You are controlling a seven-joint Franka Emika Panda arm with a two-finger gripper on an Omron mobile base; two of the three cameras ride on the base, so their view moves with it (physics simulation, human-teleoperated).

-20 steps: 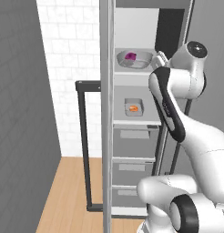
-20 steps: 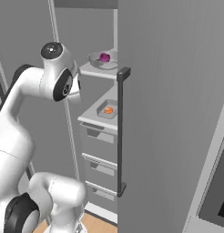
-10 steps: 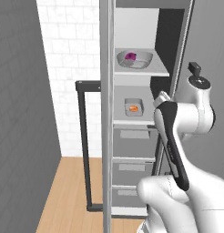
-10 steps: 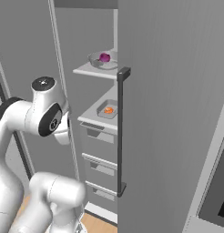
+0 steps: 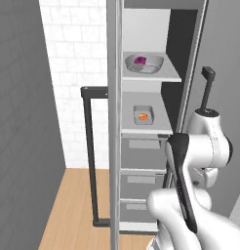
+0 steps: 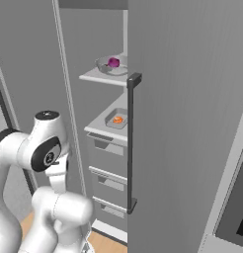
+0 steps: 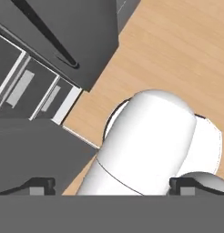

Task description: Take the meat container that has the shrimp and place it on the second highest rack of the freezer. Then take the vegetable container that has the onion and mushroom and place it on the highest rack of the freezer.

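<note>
The freezer (image 5: 141, 146) stands open. On its highest rack (image 5: 158, 76) sits the vegetable container (image 5: 144, 64), a wide grey tub (image 6: 109, 64) with the purple onion (image 5: 140, 60) inside; I cannot make out the mushroom. One shelf lower lies the meat container (image 5: 143, 114), a small tray (image 6: 116, 119) holding the orange shrimp (image 5: 142, 116). My arm (image 5: 202, 144) is folded in front of the drawers, its wrist at about the height of the lower shelf. In the hand view my gripper (image 7: 113, 186) points down at the floor, open, its fingertips (image 7: 41, 184) far apart with nothing between them.
Three drawers (image 5: 141, 180) fill the freezer's lower half. The right door (image 6: 192, 123) with its dark bar handle (image 6: 131, 143) stands close beside my arm, and the left door's handle (image 5: 90, 146) stands to the left. Wooden floor (image 7: 177, 50) lies below. An oven (image 6: 237, 212) is at far right.
My arm has drawn back from the top shelf and folded downward in front of the drawers. The vegetable tub stays on the highest rack, the tray on the shelf below.
</note>
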